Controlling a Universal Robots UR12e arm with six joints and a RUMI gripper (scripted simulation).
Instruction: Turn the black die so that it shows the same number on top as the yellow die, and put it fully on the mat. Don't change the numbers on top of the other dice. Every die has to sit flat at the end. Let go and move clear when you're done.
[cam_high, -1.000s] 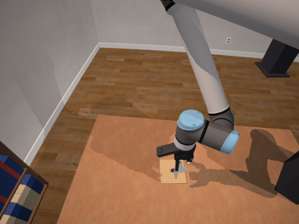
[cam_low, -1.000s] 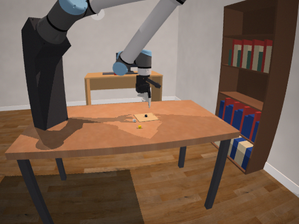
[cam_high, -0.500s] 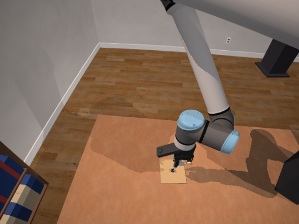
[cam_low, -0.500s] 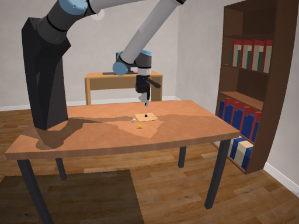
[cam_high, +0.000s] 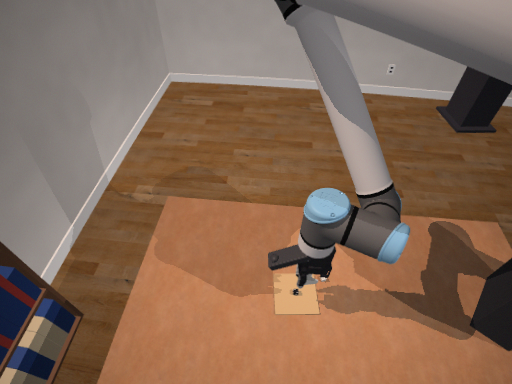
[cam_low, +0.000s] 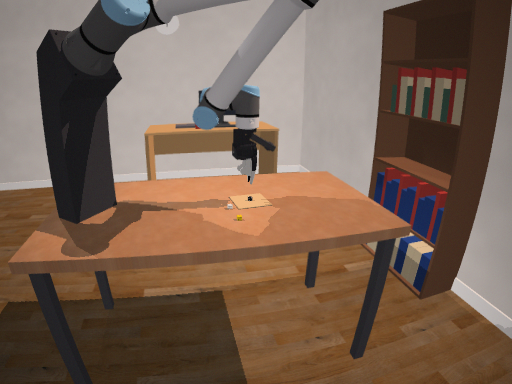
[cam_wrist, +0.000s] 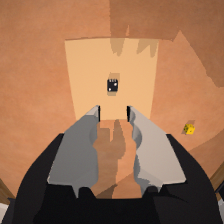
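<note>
- Hanging above the table, the gripper has nothing between its fingers, which stand narrowly apart.
- Black die on the mat, its top number too small to read.
- Yellow die off the mat, its number unclear.
- White die beside the mat, pips illegible.

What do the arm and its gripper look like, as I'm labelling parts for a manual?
The arm has smooth, pale grey tubular links, dark grey joints and light blue round caps. The gripper has a black body and two tapering grey fingers with dark tips. I can't make out any cable.
</note>
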